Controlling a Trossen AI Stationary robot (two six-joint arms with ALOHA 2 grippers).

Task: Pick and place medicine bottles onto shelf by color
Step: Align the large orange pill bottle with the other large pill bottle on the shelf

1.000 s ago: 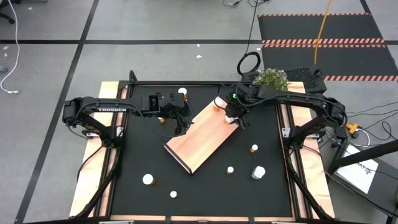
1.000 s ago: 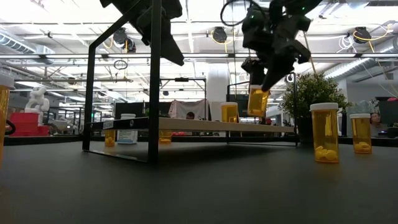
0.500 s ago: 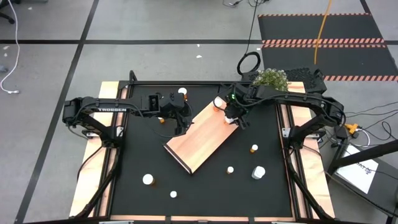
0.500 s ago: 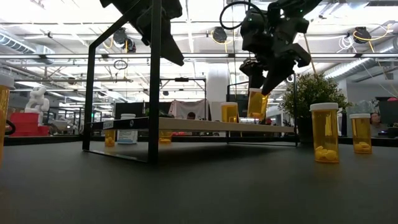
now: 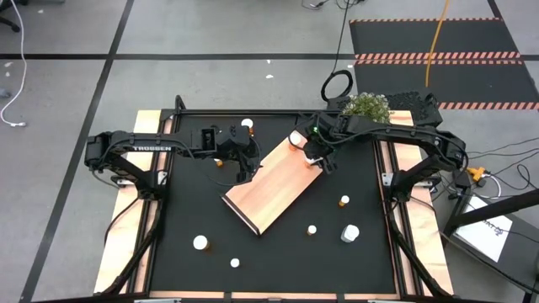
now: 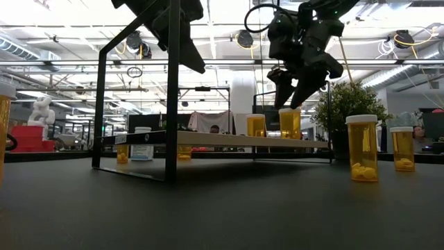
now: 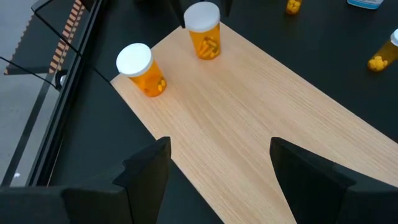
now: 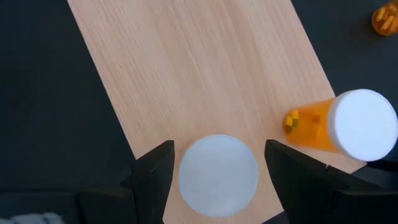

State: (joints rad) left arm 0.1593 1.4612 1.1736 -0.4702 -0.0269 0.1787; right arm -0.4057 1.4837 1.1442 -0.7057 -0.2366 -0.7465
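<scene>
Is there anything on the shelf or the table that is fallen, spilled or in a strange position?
Nothing stands out. The two orange bottles stand upright on the shelf, caps on, and the bottles on the black mat also look upright. No pills are spilled.

Amber bottles (image 7: 206, 38), white caps; light-wood shelf (image 7: 273, 118); black mat (image 5: 286, 252).

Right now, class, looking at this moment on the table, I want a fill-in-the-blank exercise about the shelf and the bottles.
1. The right gripper is poised above an orange bottle with its jaws ____.
2. In the left wrist view, ____ orange bottles stand on the shelf.
3. Those bottles have ____ caps.
4. The shelf board is made of light ____.

Missing words: open; two; white; wood
</scene>
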